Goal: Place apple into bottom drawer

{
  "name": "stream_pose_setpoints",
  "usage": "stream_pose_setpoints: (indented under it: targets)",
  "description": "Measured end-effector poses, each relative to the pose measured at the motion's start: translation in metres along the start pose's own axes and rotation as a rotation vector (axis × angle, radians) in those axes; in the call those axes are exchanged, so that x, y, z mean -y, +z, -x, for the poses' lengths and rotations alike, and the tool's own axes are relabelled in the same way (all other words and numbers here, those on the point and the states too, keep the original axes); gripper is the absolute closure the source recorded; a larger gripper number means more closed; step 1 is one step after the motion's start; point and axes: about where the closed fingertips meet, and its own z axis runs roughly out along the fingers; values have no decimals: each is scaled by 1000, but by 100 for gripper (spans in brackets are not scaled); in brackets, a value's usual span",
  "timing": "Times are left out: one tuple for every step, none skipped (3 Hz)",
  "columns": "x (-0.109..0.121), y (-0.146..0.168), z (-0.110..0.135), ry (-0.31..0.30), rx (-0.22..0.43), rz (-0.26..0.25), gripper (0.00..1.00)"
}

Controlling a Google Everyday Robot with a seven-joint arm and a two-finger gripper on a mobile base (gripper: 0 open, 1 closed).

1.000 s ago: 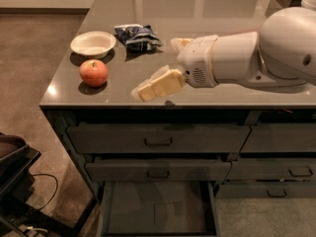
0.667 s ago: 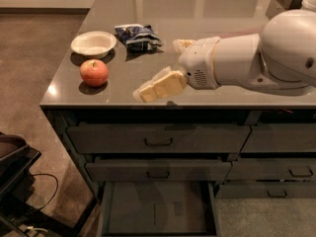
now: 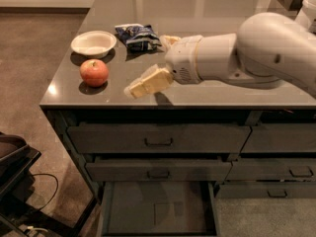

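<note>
The end effector (image 3: 148, 65) hovers over the table (image 3: 217, 95) near its front edge, spread apart and holding nothing. The apple (image 3: 94, 72) sits on the table at its 9 o'clock, with a white bowl (image 3: 93, 43) at the apple's 12 o'clock. The bottom drawer (image 3: 133, 209) stands pulled open at the end effector's 6 o'clock.
</note>
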Motion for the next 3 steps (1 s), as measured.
stream_pose_setpoints:
  targets:
    - [6, 41, 2, -84, 5, 46, 0]
    - [6, 40, 2, -84, 5, 46, 0]
    - [12, 65, 0, -93, 13, 87, 0]
